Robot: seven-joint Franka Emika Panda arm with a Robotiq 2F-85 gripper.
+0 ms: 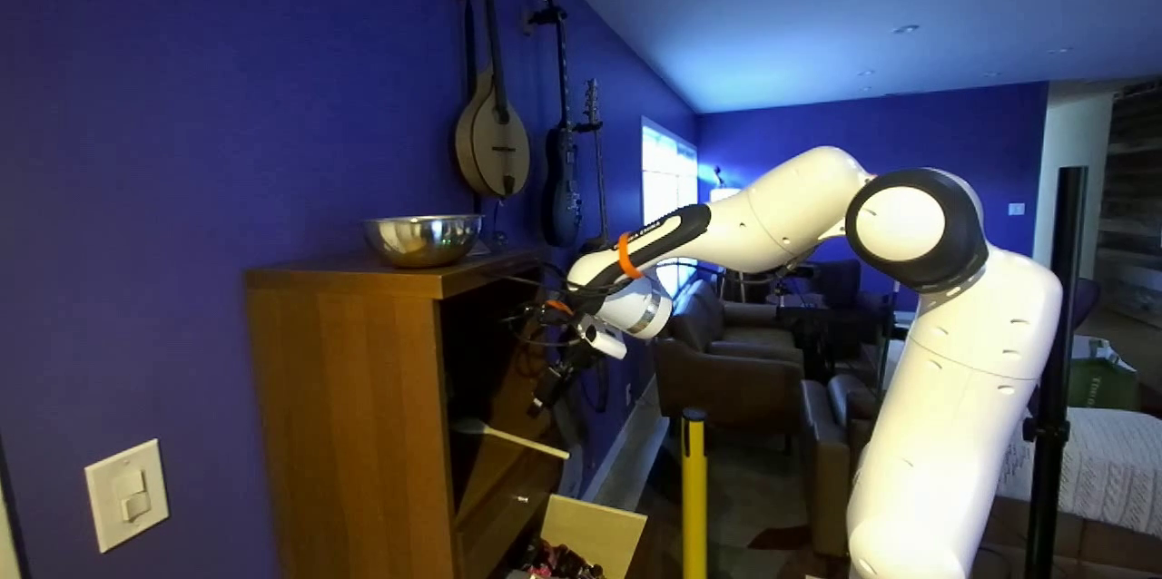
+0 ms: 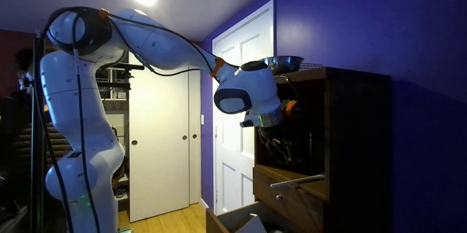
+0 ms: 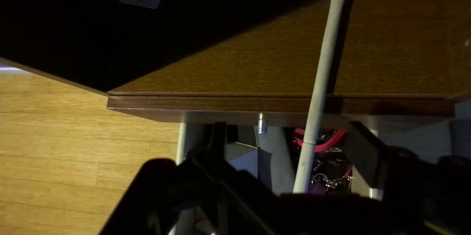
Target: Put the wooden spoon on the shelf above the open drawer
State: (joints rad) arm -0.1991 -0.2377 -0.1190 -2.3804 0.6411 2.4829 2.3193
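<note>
Basically, pale wooden spoon (image 3: 321, 80) is set on flat brown wooden shelf (image 3: 239, 69), handle o/hanging front edge; black gripper (image 3: 289, 137) is spread w/ nothing held; prob. only withdrawal's left.

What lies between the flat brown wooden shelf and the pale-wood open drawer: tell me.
A closed brown wooden drawer front with a small metal knob lies between the shelf and the open drawer, visible in both exterior views.

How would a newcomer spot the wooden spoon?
Find the brown wooden cabinet topped by a shiny metal bowl. On the shelf inside the cabinet, above the open drawer, lies the wooden spoon. Only its long pale handle juts out past the shelf's front edge.
</note>
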